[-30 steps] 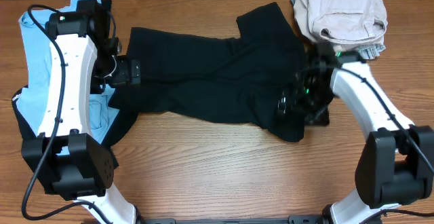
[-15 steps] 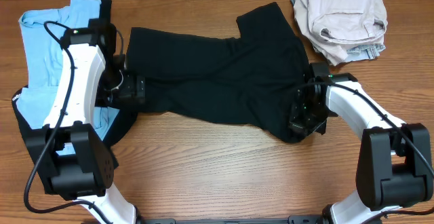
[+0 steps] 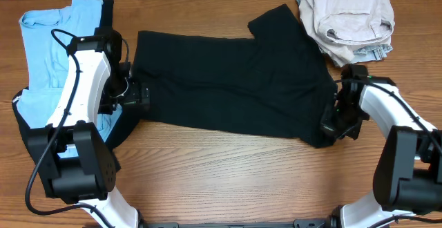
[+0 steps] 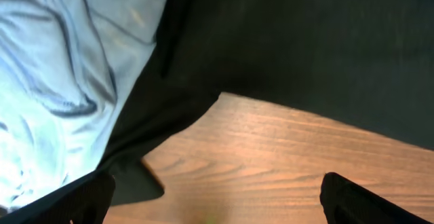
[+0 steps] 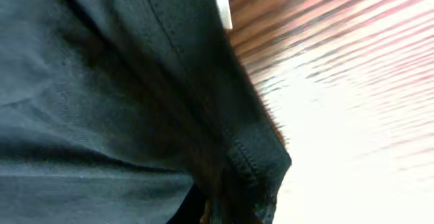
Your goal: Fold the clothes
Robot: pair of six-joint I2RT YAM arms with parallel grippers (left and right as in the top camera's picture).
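Observation:
A plain black short-sleeved T-shirt (image 3: 228, 83) lies spread across the middle of the wooden table (image 3: 221, 166), one sleeve pointing to the far side. My right gripper (image 3: 330, 128) is shut on its near right corner. In the right wrist view the stitched hem (image 5: 261, 163) bunches into the gripper (image 5: 224, 214), and a small white label (image 5: 218, 3) shows above. My left gripper (image 3: 141, 95) stands open at the shirt's left edge. Its left finger hovers over the blue and black cloth, its right one over bare wood.
A light-blue T-shirt (image 3: 48, 48) lies at the far left, seen beside the left gripper as pale folds (image 4: 61, 81), with another dark garment (image 3: 117, 128) under it. A beige bundle of clothes (image 3: 349, 17) sits at the back right corner.
My right gripper has shut on the black T-shirt's corner and pulled it to the right, drawing the shirt flatter. The left gripper has shifted a little toward the shirt's left edge.

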